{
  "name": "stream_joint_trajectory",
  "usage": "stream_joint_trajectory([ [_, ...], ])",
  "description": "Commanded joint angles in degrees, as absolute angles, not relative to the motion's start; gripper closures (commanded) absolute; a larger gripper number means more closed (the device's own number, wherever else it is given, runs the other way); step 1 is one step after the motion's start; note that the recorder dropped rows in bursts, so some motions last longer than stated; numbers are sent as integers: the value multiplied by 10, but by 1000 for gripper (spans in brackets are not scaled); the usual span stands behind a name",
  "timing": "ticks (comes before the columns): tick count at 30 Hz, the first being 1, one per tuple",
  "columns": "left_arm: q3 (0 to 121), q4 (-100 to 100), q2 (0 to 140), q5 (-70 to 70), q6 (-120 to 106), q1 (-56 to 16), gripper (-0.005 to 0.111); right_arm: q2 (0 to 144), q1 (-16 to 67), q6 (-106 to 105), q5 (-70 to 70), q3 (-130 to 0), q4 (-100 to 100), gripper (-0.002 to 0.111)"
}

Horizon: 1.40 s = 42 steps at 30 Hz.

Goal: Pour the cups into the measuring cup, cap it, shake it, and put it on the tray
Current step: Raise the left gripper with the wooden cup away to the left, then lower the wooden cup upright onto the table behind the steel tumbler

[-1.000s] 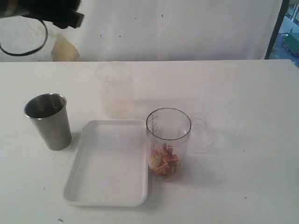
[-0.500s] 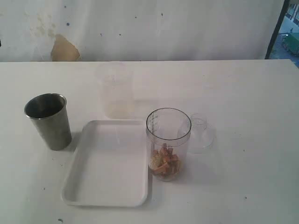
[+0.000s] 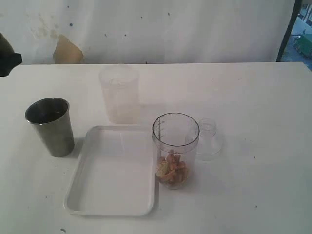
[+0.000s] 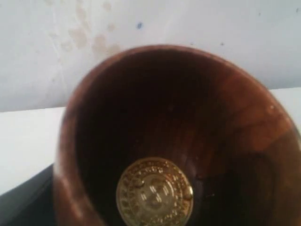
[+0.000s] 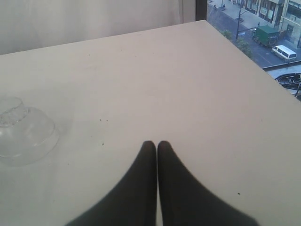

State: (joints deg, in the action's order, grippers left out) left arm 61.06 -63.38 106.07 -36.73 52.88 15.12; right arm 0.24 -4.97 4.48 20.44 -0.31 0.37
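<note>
Here, white table (image 3: 253, 107), stained wall (image 3: 195, 29): left gripper (image 4: 26, 205) pinches the copper-brown cup (image 4: 188, 117), right gripper (image 5: 156, 146) is pressed together.

Right pincer (image 5: 156, 145) tips together, left pincer (image 3: 7, 54) — seemingly — clasping copper cup (image 4: 188, 113)

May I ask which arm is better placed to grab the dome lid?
The right hand, empty and shut, is near the clear dome-shaped plastic lid; the left arm holds the small brown cup.

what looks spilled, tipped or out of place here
Nothing is spilled or tipped. The measuring cup, steel tumbler and frosted cup stand upright; the cap sits beside the measuring cup, not yet on. Only oddity: a brown patch on the back wall.
</note>
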Motion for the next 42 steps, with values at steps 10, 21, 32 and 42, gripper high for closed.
stream_joint_trajectory([
  [10,891,-976,1299,-530,759,142,107,0,-51,47,201,0,4,108],
  [21,918,-999,1334,-524,783,104,107,0,-51,47,201,0,4,108],
  [32,920,-999,1334,-478,782,80,107,0,-51,47,201,0,4,108],
  [42,919,-999,1371,-481,773,80,107,0,-51,47,201,0,4,108],
])
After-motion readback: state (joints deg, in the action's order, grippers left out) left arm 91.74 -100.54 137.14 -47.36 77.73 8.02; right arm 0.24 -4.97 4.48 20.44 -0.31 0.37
